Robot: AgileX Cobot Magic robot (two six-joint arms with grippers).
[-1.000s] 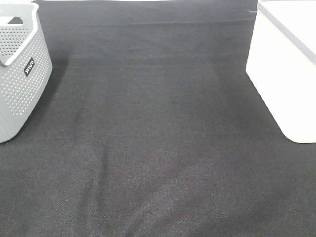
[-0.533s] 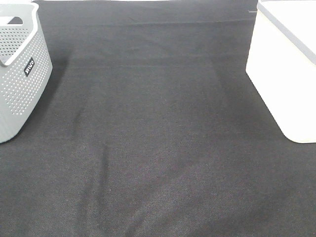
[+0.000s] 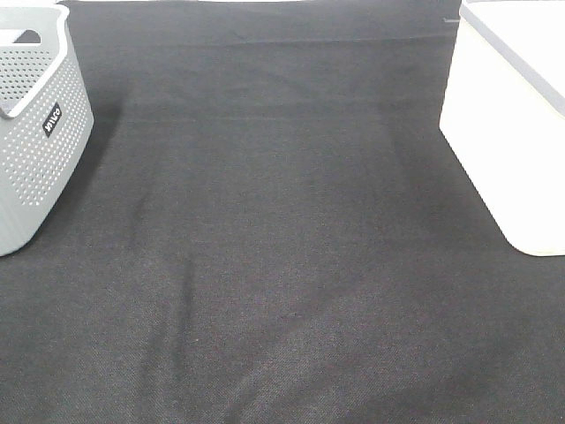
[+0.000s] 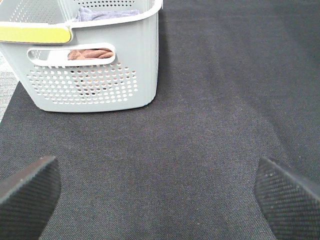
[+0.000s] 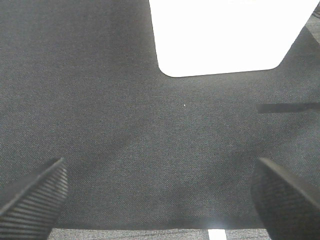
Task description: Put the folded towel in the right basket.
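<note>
At the upper right of the high view stands the white basket (image 3: 512, 132), the goal, its wall facing a bare black cloth (image 3: 282, 265). Opposite, at the upper left, sits the grey basket (image 3: 35, 132), perforated. No folded towel lies on the cloth between them. From the left wrist I glimpse brownish fabric (image 4: 90, 53) through the grey basket's (image 4: 95, 65) handle slot and a bluish piece (image 4: 107, 14) at its rim; I judge one of these may be the towel, though I cannot be sure. Both pincers are spread wide and hold nothing: the left gripper (image 4: 160, 192) faces the grey basket, the right gripper (image 5: 160, 192) faces the white basket (image 5: 225, 35), each high over the cloth, seemingly parked by its own basket.
</note>
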